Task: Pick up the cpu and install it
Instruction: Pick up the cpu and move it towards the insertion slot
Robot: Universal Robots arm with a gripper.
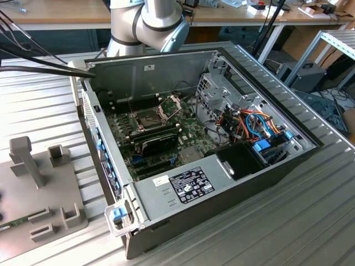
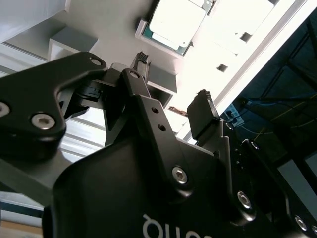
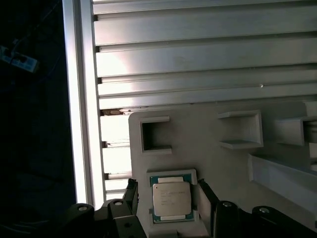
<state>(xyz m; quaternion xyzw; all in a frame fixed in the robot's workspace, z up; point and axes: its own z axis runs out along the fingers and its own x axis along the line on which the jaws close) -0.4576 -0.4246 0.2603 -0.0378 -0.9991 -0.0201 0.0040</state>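
Two spread fingers [image 3: 205,197] of the gripper [image 3: 168,194] flank the cpu [image 3: 171,201]; holder [image 3: 198,139] beneath.

in the exterior view the computer case [image 1: 222,183] lies open side up in the middle of the slatted table [image 1: 310,221]; the fixture plate [image 1: 55,188] lies on the same table, beside the case at the exterior view's left; the arm [image 1: 150,22] stands behind the case; inside, the socket frame [image 1: 151,117] sits on the motherboard [image 1: 188,127], the long card [image 1: 160,141] just in front of it (cables [image 1: 249,124] lie toward the exterior view's right); in the first wrist view the cpu [image 3: 171,201] lies in a pocket of the plate, between the gripper [image 3: 167,186] fingers, which stand apart on either side.
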